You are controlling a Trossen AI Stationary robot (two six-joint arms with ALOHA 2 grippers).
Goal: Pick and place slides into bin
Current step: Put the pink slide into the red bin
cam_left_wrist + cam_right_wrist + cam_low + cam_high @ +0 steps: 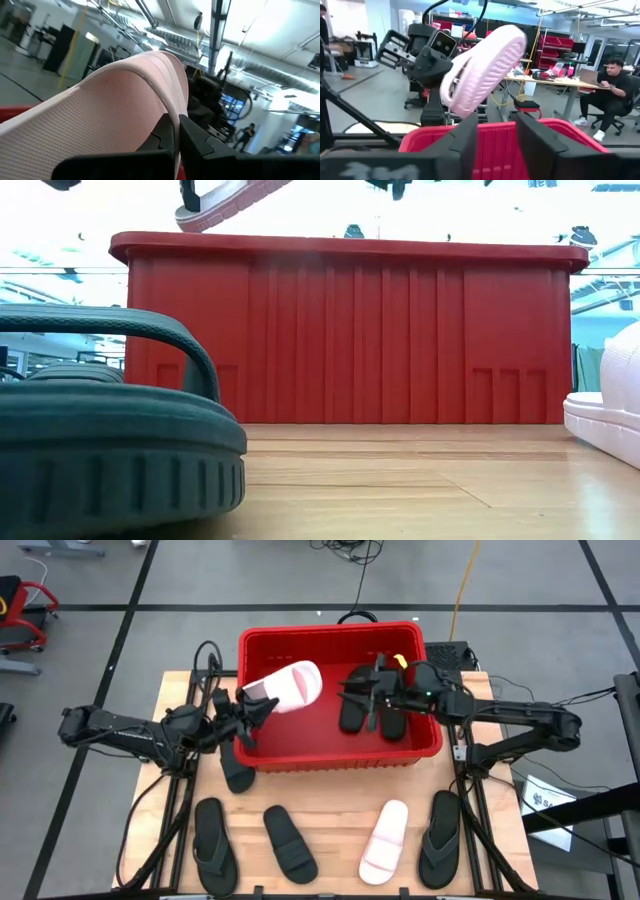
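1. Red plastic is what we see first: the bin (335,755) stands at the far middle of the wooden table (330,805), its tall ribbed wall filling the low view.
2. We see the left gripper (250,712) at the bin's left rim, its jaws clamped on the strap of a pink slide (290,687). The slide is held up in the air, tilted, with its heel end over the bin's left part.
3. In the left wrist view we look along the pink slide's ribbed strap, with the dark fingers (192,142) pressed together on its edge.
4. In the right wrist view we see the same slide sole-on, above the red rim.
5. We find the right gripper (365,690) over the bin's right part, its jaws apart and holding nothing; the right wrist view shows a clear gap between its two fingers (540,140).
6. Beneath the right gripper, two black slides (370,715) lie inside the bin near its right wall.
7. On the table in front of the bin we count a black flip-flop (213,845) at the left, a black slide (290,843) beside it, a white slide (385,841) further right, and another black flip-flop (441,838) at the right.
8. One more black sandal (236,768) lies just beside the bin's left front corner, partly under the left arm.
9. A seated person (610,95) shows at a desk in the room behind.
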